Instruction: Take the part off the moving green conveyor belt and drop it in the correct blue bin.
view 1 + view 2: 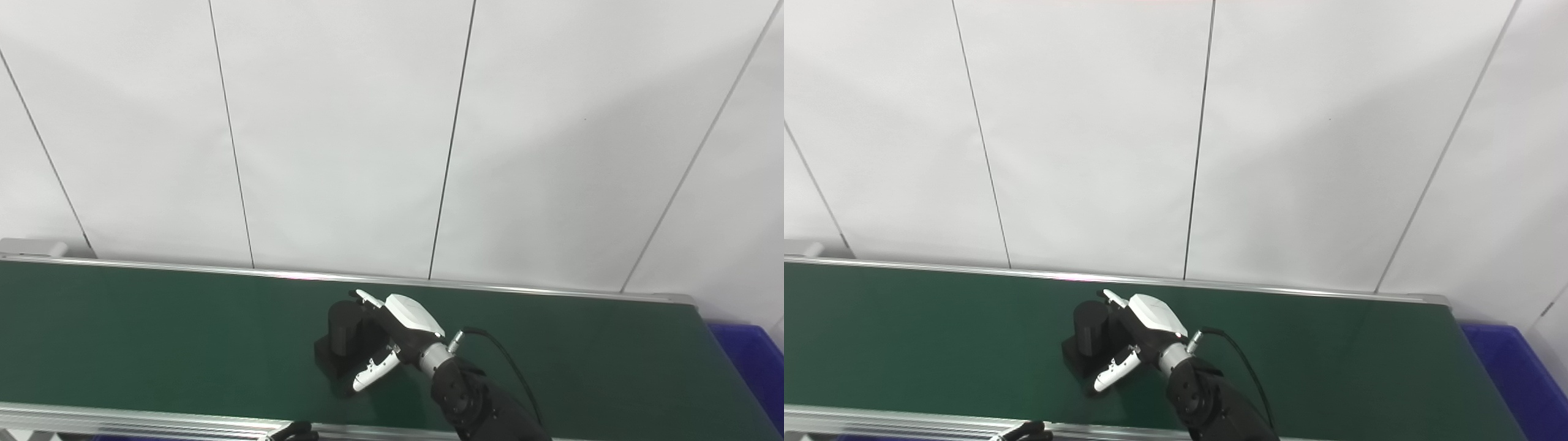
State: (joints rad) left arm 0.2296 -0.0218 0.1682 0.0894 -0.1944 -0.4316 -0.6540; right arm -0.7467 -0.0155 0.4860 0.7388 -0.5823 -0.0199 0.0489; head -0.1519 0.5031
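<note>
The black part [343, 343], a dark block with a round upright post on top, sits on the green conveyor belt [153, 331] near the middle of its width and somewhat toward the near rail. The right hand [392, 343] reaches it from the right and near side, its white-backed palm turned toward the part. The fingers [369, 299] curl over the far side of the post while the thumb [375, 372] lies low along the near side of the block, so the part stands between them (an arrangement that suits a side pinch on an object carried along by the belt). Whether the fingers actually press on the part cannot be told, since black on black hides the contact; the part does not look lifted. The forearm crosses the near rail [122, 419] at a slant, with its cable looping clear of the belt. The blue bin [1507, 367] lies beyond the right end of the belt, well apart from the part, so a carry to the right appears to be the step after the grasp. The left hand is not identifiable in either view; only a small dark shape shows at the bottom edge
</note>
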